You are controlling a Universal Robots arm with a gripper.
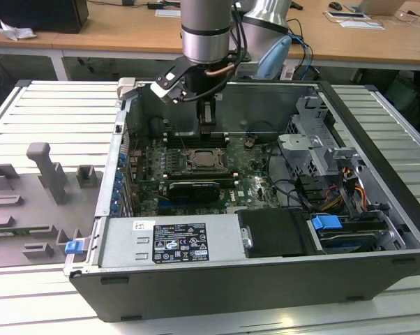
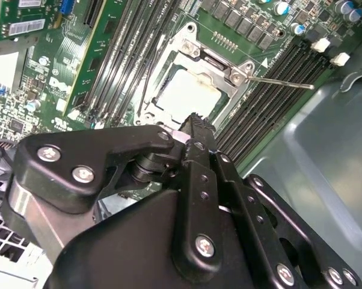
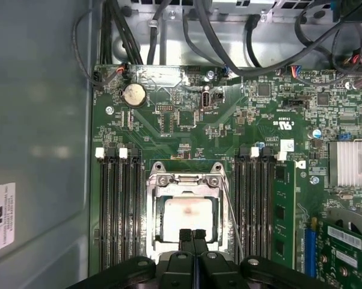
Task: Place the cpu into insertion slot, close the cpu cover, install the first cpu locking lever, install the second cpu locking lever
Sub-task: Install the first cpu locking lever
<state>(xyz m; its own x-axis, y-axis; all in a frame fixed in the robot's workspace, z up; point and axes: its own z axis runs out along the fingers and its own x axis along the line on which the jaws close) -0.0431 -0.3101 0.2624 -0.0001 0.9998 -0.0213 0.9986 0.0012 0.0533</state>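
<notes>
You had the cpu (image 3: 187,218) lying flat in the insertion slot (image 1: 204,159), just beyond the tips of the gripper (image 3: 192,233) and below them. In the exterior view the gripper (image 1: 207,118) hung over the socket inside the open computer case (image 1: 377,139), near it but apart from it.

The cpu showed a pale, square, silver-grey top face with a faint darker smudge near its middle. The cpu cover (image 3: 185,179), a thin silver frame, lay down around it, so the chip's face showed through the large window. Long black memory slots (image 3: 118,211) ran along both sides of the socket on the green circuit board (image 3: 169,114). A thin metal locking lever (image 2: 283,82) stuck out from one corner of the frame and reached across the memory slots on that side. Whether it was latched could not be told.

Your gripper had its two black fingers (image 3: 184,236) pressed together, with no gap between them and nothing held. In the second wrist view its tip (image 2: 196,120) stood over the near edge of the cover frame; contact with it could not be made out.
</notes>
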